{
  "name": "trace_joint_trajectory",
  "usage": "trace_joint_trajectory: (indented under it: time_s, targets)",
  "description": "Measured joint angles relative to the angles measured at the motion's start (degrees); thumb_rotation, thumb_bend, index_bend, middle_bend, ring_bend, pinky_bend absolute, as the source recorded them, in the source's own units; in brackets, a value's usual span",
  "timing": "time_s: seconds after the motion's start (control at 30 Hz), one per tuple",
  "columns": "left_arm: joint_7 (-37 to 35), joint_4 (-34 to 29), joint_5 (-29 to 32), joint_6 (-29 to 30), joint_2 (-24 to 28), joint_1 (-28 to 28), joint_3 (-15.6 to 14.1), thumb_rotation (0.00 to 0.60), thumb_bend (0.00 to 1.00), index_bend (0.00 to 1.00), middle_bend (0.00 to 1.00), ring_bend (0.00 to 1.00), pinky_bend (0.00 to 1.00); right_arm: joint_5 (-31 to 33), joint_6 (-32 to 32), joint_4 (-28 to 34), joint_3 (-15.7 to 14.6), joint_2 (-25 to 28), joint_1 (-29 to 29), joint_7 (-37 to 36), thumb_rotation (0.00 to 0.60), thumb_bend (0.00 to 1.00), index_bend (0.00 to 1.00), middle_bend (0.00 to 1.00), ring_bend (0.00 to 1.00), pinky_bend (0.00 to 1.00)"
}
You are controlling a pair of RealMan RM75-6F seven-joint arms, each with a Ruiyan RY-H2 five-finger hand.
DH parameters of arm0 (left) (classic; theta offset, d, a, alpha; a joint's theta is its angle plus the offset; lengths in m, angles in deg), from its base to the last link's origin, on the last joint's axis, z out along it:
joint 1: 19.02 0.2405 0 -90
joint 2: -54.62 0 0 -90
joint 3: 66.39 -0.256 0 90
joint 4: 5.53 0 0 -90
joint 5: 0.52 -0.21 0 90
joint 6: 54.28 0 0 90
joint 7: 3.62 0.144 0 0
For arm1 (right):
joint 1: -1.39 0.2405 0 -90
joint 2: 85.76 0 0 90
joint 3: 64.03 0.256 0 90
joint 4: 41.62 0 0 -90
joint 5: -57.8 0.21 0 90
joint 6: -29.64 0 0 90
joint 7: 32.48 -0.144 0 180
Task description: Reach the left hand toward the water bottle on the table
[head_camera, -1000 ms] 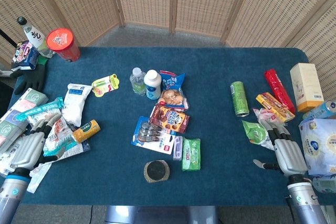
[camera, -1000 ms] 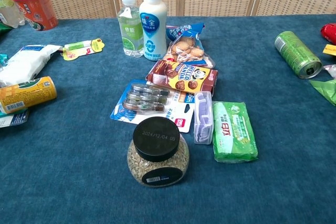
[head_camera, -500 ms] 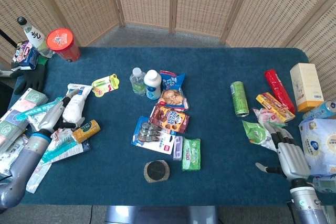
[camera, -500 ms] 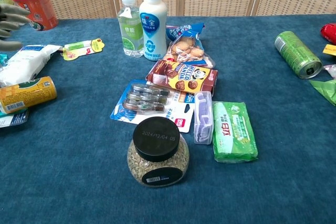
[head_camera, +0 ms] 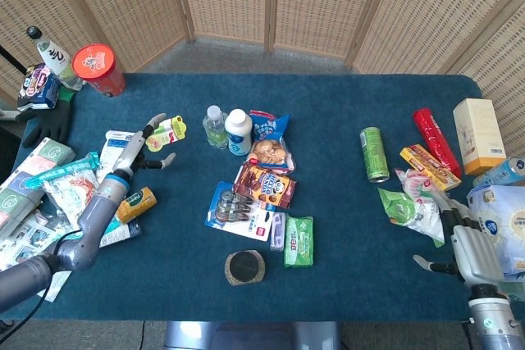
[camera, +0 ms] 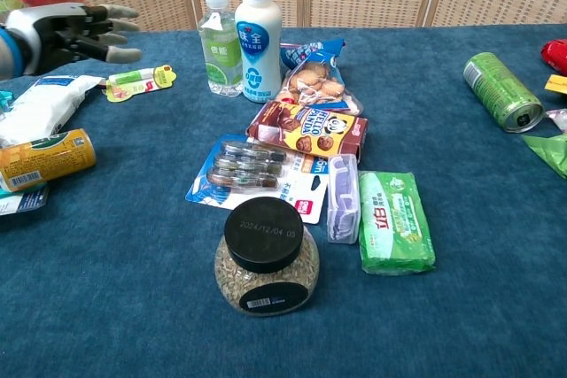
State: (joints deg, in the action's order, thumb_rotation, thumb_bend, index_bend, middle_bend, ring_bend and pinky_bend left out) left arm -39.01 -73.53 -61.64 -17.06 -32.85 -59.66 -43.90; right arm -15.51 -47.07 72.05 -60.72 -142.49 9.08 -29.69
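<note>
The water bottle (head_camera: 215, 126) (camera: 219, 43) is small and clear with a green label and white cap, standing upright mid-table beside a taller white bottle (head_camera: 239, 132) (camera: 256, 30). My left hand (head_camera: 141, 147) (camera: 75, 31) hovers open with fingers spread, raised over the table to the left of the bottle and apart from it. A yellow-green card packet (head_camera: 166, 130) (camera: 139, 81) lies between hand and bottle. My right hand (head_camera: 469, 253) hovers open at the table's right front edge, holding nothing.
Snack packs (head_camera: 267, 184), a correction tape pack (head_camera: 235, 209), a green packet (head_camera: 299, 240) and a dark-lidded jar (camera: 266, 256) lie in front of the bottles. An orange can (camera: 42, 159) and white pouch (head_camera: 117, 161) sit under my left arm. A green can (head_camera: 374, 154) lies to the right.
My left hand has moved from the table's left front edge and swung forward and right toward the water bottle, coming into the chest view. My right hand drew back slightly.
</note>
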Motion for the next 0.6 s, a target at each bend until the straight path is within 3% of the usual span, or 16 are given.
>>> trace_joint_trajectory:
  time_s: [0.3, 0.6]
  targets:
    - [-14.1, 11.7, -6.2, -5.3, -6.9, -5.7, 2.1, 0.6, 0.4, 0.0, 0.0, 0.0, 0.0, -1.1, -1.8, 1.4, 0.0, 1.9, -1.6, -2.0, 0.6, 0.09, 0.0, 0.01, 0.0, 0.0]
    - [-30.4, 23.2, -13.8, -7.1, -12.9, -11.6, 2.1, 0.6, 0.4, 0.0, 0.0, 0.0, 0.0, -1.9, -4.0, 3.5, 0.0, 3.6, -3.3, -3.3, 0.6, 0.09, 0.0, 0.01, 0.0, 0.0]
